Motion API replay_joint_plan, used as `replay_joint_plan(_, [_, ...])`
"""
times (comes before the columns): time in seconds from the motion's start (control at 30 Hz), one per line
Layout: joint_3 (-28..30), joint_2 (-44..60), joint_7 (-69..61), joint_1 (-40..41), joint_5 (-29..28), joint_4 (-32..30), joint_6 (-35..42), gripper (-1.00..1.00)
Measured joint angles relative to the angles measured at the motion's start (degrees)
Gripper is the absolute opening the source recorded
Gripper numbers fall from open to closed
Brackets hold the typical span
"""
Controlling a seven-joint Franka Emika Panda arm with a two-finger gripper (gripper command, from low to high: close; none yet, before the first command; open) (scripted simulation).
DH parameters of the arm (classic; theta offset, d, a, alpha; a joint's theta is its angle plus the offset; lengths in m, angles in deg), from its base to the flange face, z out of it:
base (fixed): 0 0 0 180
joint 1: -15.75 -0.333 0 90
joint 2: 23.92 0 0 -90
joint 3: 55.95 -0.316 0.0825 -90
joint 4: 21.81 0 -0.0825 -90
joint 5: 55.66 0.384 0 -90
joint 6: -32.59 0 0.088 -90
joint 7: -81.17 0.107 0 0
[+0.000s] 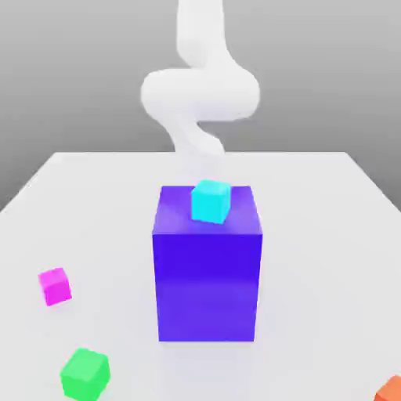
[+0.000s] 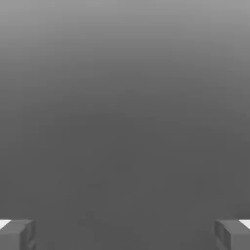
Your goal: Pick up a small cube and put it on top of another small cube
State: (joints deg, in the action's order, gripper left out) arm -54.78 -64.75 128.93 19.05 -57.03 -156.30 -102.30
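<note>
The end effector is released: in the hand view its two fingers stand wide apart, with nothing between them. The small magenta cube rests on the table, at the exterior view's left (it looks a little turned). Near it, closer to the camera, there is the green cube. The cyan cube sits on top of the big blue-purple block. At the exterior view's right, an orange cube is partly cut by the lower corner.
</note>
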Motion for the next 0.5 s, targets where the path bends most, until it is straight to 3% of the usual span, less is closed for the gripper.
replay_joint_plan(0.27, [6.00, 17.03, 5.92, 10.50, -3.75, -9.03, -10.49, 0.00])
replay_joint_plan(0.5, [13.11, 31.49, 8.41, 17.97, -3.44, -16.75, -19.51, 0.00])
